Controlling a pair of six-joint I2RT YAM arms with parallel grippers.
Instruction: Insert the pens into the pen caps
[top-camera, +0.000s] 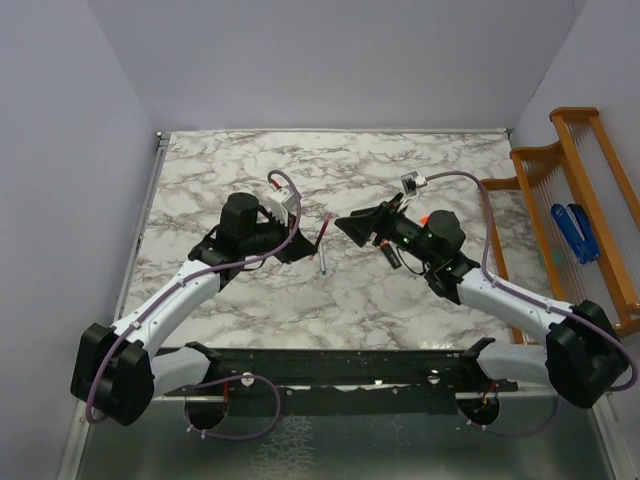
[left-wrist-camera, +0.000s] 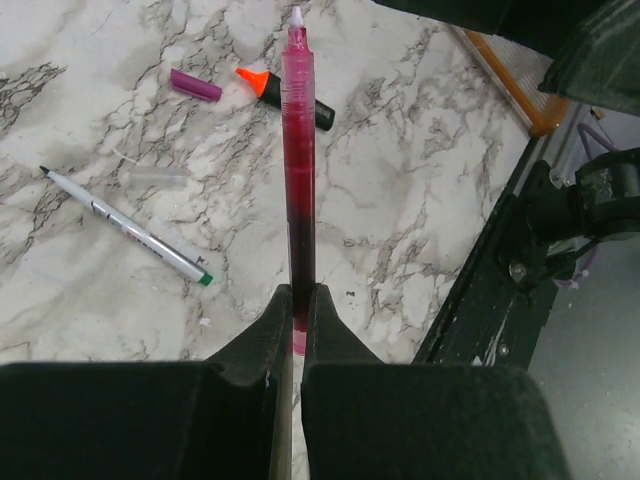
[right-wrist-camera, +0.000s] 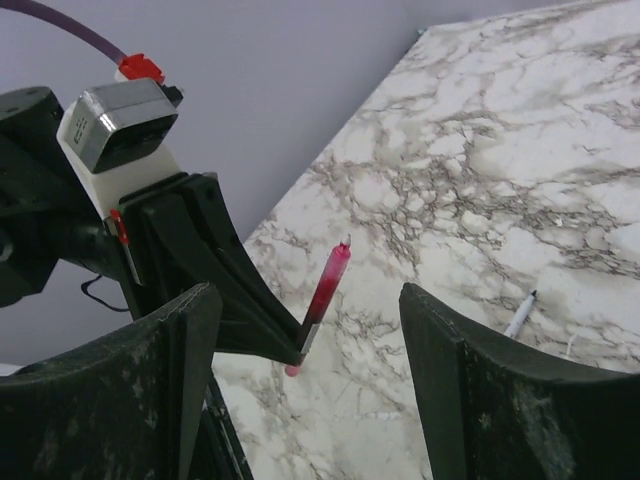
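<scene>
My left gripper (left-wrist-camera: 298, 300) is shut on the tail end of the slim red-pink pen (left-wrist-camera: 298, 150) and holds it above the marble table, tip pointing away. In the top view the left gripper (top-camera: 305, 248) and the pen (top-camera: 323, 232) are at the table's middle. My right gripper (right-wrist-camera: 310, 300) is open and empty, facing the pen (right-wrist-camera: 330, 280) from close by; it also shows in the top view (top-camera: 352, 228). The silver-grey pen (left-wrist-camera: 125, 228) lies on the table. The magenta-purple cap (left-wrist-camera: 195, 85) lies beside the black marker's orange end (left-wrist-camera: 258, 82). What looks like a separate orange cap shows behind my right gripper in the top view.
A wooden rack (top-camera: 590, 200) holding a blue object (top-camera: 572, 232) stands off the table's right edge. A small clear tube (left-wrist-camera: 155, 178) lies near the silver pen. A black rail (top-camera: 330, 365) runs along the near edge. Walls close in the left and back.
</scene>
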